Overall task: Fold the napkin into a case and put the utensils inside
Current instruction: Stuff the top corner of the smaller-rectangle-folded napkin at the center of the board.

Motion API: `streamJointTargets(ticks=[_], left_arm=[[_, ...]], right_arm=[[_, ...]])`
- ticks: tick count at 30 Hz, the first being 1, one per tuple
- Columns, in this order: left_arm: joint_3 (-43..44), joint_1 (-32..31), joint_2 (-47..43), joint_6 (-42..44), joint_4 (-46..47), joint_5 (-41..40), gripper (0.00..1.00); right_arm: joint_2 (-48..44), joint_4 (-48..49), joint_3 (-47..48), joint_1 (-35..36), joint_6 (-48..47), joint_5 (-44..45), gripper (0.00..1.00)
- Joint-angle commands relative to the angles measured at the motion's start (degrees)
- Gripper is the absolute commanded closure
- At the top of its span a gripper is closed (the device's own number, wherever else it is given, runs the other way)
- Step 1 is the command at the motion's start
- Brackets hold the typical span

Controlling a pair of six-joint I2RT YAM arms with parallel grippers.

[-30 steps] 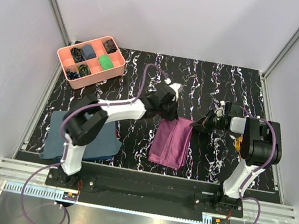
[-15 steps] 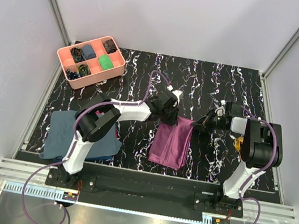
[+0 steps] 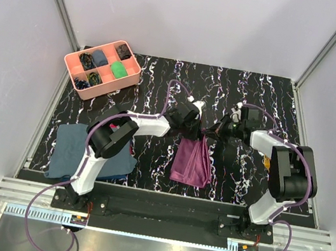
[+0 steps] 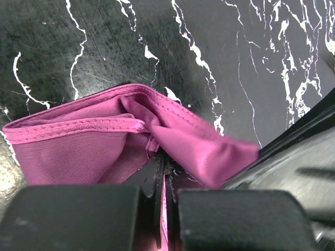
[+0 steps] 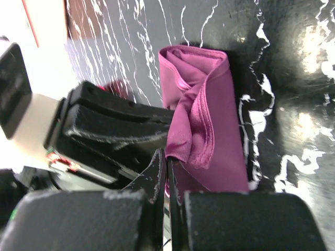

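The plum-purple napkin (image 3: 192, 162) lies folded into a narrow oblong at the table's middle, its far end lifted and bunched. My left gripper (image 3: 191, 123) is shut on that far edge from the left. In the left wrist view the napkin (image 4: 99, 144) spreads ahead of the gripper (image 4: 165, 175), with cloth pinched between the jaws. My right gripper (image 3: 218, 129) is shut on the same end from the right. In its wrist view the napkin (image 5: 209, 110) hangs rolled above the gripper (image 5: 168, 166), next to the left gripper's black body (image 5: 115, 130). I cannot make out the utensils; only an orange bit (image 3: 266, 159) shows by the right arm.
A pink compartment tray (image 3: 68, 61) with small dark and green items stands at the far left corner. A slate-blue cloth (image 3: 74, 148) lies near the left arm's base, a small red cloth (image 3: 115, 131) partly under the arm. Grey walls close in both sides.
My right gripper has swung left to the napkin's far end and holds it. That end has risen and bunched narrower. The left gripper shifted slightly right and stays on the cloth.
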Motion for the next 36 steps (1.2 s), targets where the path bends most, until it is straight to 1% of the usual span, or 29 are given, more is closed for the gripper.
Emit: streamJointTargets(ticks=[1,2,4,6,9,10,11,14,16,21,23,25,29,33,35,36], left_arm=[[-2.23,0.21,0.39,-0.74,2.69,1.07,1.00],[-2.58,0.30,-0.39,-0.74,2.70,1.33,1.00],[-3.20,0.30,-1.54,-0.57,2.61,1.51,1.00],[-3.81,0.38,-3.47,-0.83,2.35,1.77,1.00],[-4.17,1.17,-5.67,-1.45,1.47,3.26,0.97],[-4.25,1.26,-6.28,-1.53,0.86,3.61,0.94],[-4.43,1.35,-7.42,-1.80,0.77,3.79,0.90],[-5.40,1.88,-10.23,-1.80,-0.20,5.02,0.82],[-6.80,2.40,-11.82,-1.80,-0.55,5.55,0.82],[-12.42,4.25,-17.62,-1.62,-0.21,5.64,0.85],[-13.13,4.43,-18.59,0.21,-0.99,4.50,0.87],[-13.13,4.69,-17.64,1.54,-2.57,4.14,0.90],[-13.83,4.78,-14.21,0.75,-1.35,4.67,0.93],[-15.07,3.99,-11.92,-0.57,2.95,4.41,0.95],[-15.41,3.03,-11.04,-0.92,3.57,3.36,0.96],[-15.59,2.67,-10.86,-0.92,4.45,2.74,0.96]], right_arm=[[-1.63,9.30,-0.59,1.92,11.55,2.79,1.00],[-1.72,11.75,-1.90,2.01,13.91,2.96,1.00],[-2.07,12.83,-2.97,1.84,15.16,4.45,1.00],[-2.86,12.92,-4.02,1.84,15.96,6.29,1.00],[-3.30,11.43,-4.03,2.01,16.22,7.97,1.00],[-3.30,10.38,-3.85,1.92,16.14,8.23,1.00],[-3.21,9.76,-3.59,1.92,16.14,8.85,1.00],[-3.74,8.35,-3.59,1.92,16.14,9.82,1.00],[-4.18,6.77,-3.15,1.92,15.96,10.78,1.00],[-4.36,5.36,-2.45,2.01,15.78,11.31,1.00],[-4.18,5.01,-2.27,2.01,15.70,11.49,1.00],[-3.92,4.83,-2.18,2.19,16.05,11.49,1.00],[-3.48,3.25,-1.48,3.24,17.10,13.15,1.00],[-2.95,-0.70,0.28,5.17,19.73,15.17,1.00],[-3.04,-1.32,0.81,6.14,21.40,16.93,1.00],[-3.12,-1.32,0.63,6.92,23.93,17.46,1.00]])
